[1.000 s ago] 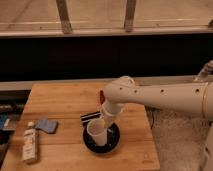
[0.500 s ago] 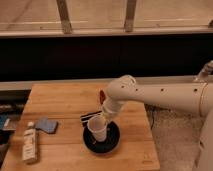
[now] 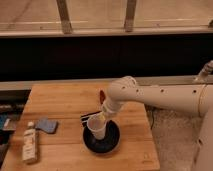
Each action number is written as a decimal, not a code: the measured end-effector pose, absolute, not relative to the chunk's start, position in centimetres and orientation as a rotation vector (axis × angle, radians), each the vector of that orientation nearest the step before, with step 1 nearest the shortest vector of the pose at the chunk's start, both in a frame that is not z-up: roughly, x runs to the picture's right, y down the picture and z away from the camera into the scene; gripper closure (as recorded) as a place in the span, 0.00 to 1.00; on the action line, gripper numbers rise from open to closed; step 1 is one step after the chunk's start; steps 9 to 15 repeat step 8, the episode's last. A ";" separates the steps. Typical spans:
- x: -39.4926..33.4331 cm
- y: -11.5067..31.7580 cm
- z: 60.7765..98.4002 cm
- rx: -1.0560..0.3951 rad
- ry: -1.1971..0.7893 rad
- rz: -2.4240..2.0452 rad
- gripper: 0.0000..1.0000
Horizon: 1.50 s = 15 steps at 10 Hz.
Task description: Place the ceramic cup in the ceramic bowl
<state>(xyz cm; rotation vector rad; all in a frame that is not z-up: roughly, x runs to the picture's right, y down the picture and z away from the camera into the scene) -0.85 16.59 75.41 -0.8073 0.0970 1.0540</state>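
Fingers [image 3: 104,115], pale yellowish at the tips, are opening at the rim of the ceramic cup [image 3: 96,129], one at the far side of its mouth; the gripper [image 3: 103,118] hangs just above the back left part of the ceramic bowl [image 3: 114,141]. The cup is tilted, its open mouth leaning toward the gripper and its narrower base pointing down into the bowl's hollow. Whether the base touches the dark glossy inside cannot be told. The cup looks empty, and the bowl holds nothing other than the cup's lower end. From the gripper the white arm [image 3: 160,97] rises through a rounded joint behind the bowl and runs off to the right of it. A black-and-white striped flat piece [image 3: 88,118] lies just behind and left of the bowl, partly hidden by the cup. Farther left of the bowl a blue pad [image 3: 46,125] rests on the wooden table [image 3: 60,100], and well left of the bowl, near the table's edge, a white bottle [image 3: 30,144] lies on its side. Compared with a second ago, the cup sits a touch higher and leans more; over the last half second it has hardly shifted, and the bowl, striped piece, pad and bottle have stayed where they were.
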 end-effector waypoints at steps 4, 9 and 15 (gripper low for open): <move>-0.9 16.0 74.1 -0.779 0.093 1.026 0.24; -1.0 12.1 70.1 -0.670 0.092 1.008 0.24; -1.0 12.1 70.1 -0.670 0.092 1.008 0.24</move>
